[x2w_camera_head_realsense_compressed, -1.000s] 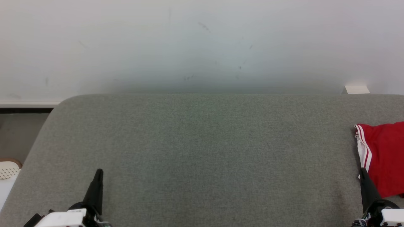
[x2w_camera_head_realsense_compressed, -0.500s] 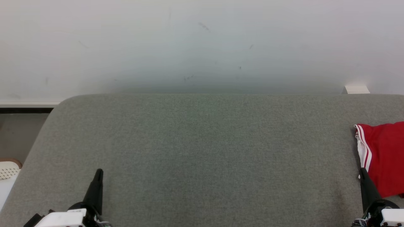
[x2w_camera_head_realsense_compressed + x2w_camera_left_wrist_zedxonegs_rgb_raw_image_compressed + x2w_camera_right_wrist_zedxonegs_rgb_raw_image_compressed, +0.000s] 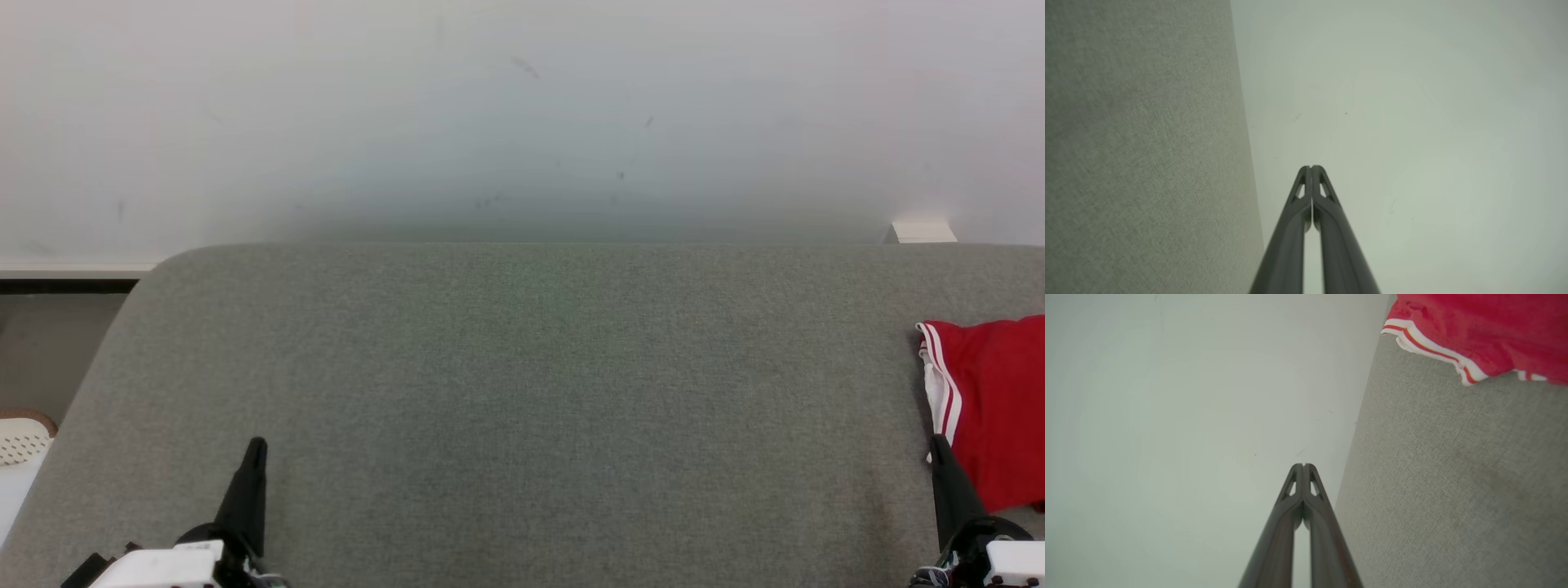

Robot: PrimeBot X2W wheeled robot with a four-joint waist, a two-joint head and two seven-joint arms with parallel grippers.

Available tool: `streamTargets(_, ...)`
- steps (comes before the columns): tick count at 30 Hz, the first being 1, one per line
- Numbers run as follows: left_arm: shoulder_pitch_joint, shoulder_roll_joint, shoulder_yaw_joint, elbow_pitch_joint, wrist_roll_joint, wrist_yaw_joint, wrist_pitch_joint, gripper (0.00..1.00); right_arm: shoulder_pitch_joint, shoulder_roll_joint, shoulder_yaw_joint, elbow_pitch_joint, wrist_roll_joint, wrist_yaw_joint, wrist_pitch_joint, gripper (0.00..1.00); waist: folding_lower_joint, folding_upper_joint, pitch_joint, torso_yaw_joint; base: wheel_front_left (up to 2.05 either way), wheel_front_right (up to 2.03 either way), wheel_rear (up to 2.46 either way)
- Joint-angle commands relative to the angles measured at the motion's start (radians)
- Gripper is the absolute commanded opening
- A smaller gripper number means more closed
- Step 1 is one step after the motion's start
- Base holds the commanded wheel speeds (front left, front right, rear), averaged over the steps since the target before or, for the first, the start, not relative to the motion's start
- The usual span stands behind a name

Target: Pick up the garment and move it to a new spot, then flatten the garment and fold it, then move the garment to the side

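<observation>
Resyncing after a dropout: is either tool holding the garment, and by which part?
Nothing is held. The left tool and right tool are shut and empty; the garment lies apart on the grey surface.

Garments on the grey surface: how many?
1. A red garment with white stripes lies at the right edge of the grey surface, just past the right gripper. It runs out of the head view, so others could be hidden there.

Bare workroom, seemingly (grey table [image 3: 522, 367], white wall [image 3: 522, 106]).
</observation>
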Motion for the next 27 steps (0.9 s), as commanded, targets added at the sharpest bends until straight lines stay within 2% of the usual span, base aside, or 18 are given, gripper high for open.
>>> streamTargets(1,-0.007,0.007,0.002,-0.003,-0.012,-0.007,0.004,0.00,-0.012,-0.001,-0.003,-0.005,0.002,0.000,0.003,0.00,0.0000,0.0000,0.000,0.000,0.00,0.00,0.00)
streamTargets(27,-0.007,0.007,0.002,-0.003,-0.012,-0.007,0.004,0.00,-0.012,-0.001,-0.003,-0.005,0.002,0.000,0.003,0.00,0.0000,0.0000,0.000,0.000,0.00,0.00,0.00)
